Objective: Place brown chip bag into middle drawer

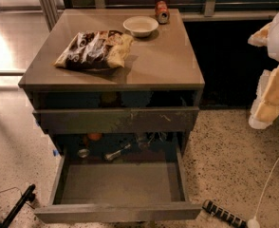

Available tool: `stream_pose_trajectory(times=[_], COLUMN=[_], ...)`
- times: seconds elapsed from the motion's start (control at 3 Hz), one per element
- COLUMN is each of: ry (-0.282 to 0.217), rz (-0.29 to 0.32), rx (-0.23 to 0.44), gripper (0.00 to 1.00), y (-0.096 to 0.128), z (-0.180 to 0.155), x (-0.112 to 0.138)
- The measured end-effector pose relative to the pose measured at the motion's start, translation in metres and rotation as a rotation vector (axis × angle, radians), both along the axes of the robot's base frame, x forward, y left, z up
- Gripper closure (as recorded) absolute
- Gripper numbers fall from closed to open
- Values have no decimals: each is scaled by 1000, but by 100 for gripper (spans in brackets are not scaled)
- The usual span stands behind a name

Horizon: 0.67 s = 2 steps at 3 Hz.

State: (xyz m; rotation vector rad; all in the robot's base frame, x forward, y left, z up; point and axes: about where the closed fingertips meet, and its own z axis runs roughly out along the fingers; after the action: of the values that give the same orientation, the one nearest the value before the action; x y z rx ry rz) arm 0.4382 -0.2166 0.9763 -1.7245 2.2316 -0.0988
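A square grey cabinet [191,127] stands on a speckled terrazzo floor [225,160], and its smooth grey tabletop [163,56] carries three things. The crinkly brown chip bag [94,49], dark brown and tan-yellow with white lettering, lies flat on the left half of the tabletop, its near corner close to the left edge and well back from the front edge. Behind it, near the back edge, sits a shallow white round bowl [140,25] with a pale inside, and just beside that bowl, to the right, a red-and-silver can [162,12] stands upright. The front right of the tabletop shows as open grey surface. Under the tabletop a grey drawer front [116,120] with whitish scratch marks stands slightly proud of the cabinet. Below it the wide, shallow grey middle drawer [118,212] is pulled far out, its flat grey bottom in full view between low side walls. In the dark gap behind it some small orange and shiny metal items show; which compartment they lie in cannot be told. The white-and-tan gripper [274,94] hangs at the right edge of the view, well apart from the cabinet and bag; it is wide open. A dark ribbed power strip [223,214] and a thin white cable [272,172] lie on the floor to the drawer's right.
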Motion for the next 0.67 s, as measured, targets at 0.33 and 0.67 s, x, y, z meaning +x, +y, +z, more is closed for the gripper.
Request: stream_pose_trajectory(times=[0.33,0.67], ry=[-11,-43], rz=[-1,29], rx=[-8,-26], gripper=[0,0], y=[3,24], z=[-2,-4], x=[5,31])
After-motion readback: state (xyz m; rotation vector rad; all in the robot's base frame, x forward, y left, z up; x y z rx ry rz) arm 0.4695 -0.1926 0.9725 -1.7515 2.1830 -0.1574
